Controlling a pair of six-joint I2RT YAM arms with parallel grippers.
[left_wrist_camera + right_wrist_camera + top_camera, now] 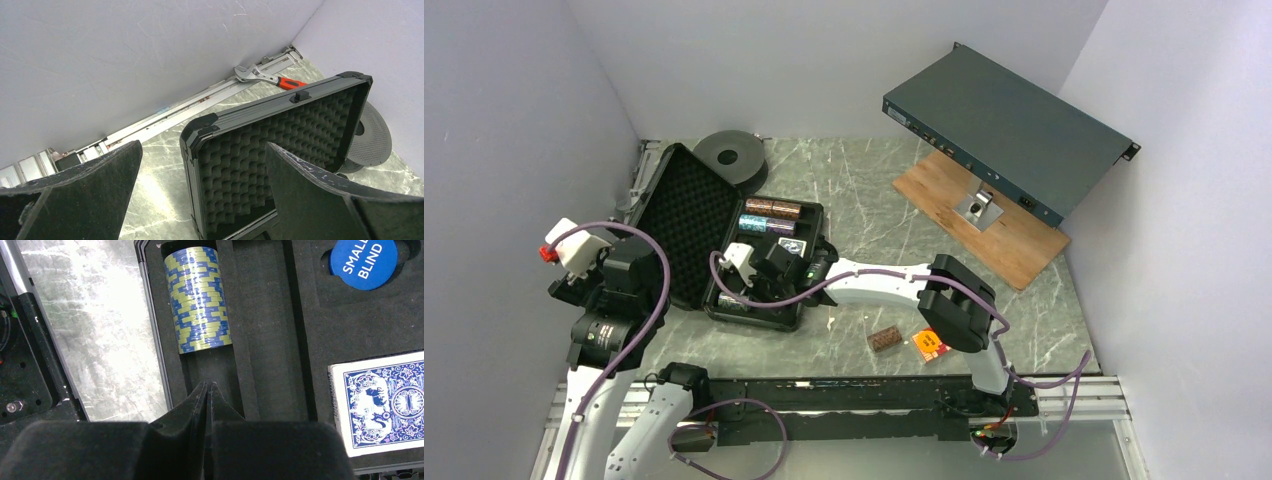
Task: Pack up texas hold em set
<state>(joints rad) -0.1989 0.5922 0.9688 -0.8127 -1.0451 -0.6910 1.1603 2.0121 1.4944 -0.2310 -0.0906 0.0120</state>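
Observation:
The black briefcase (686,215) lies open at the table's left, its foam-lined lid (280,140) laid back. Brown (772,208) and purple (767,226) chip stacks lie in its base. My right gripper (207,386) is shut with nothing between its fingers, down in a foam slot just short of a green-and-blue chip stack (199,297). A blue-backed card deck (385,402) and a blue "small blind" disc (363,262) sit in nearby slots. My left gripper (202,150) is wide open and empty, held off the lid's left side. A brown chip stack (884,340) and an orange pack (931,345) lie on the table.
A black round spool (731,152) lies behind the case. A large dark-grey metal box (1004,125) is propped on a wooden board (1014,250) at the back right. A red-handled wrench (270,77) lies by the left wall rail. Walls close in three sides.

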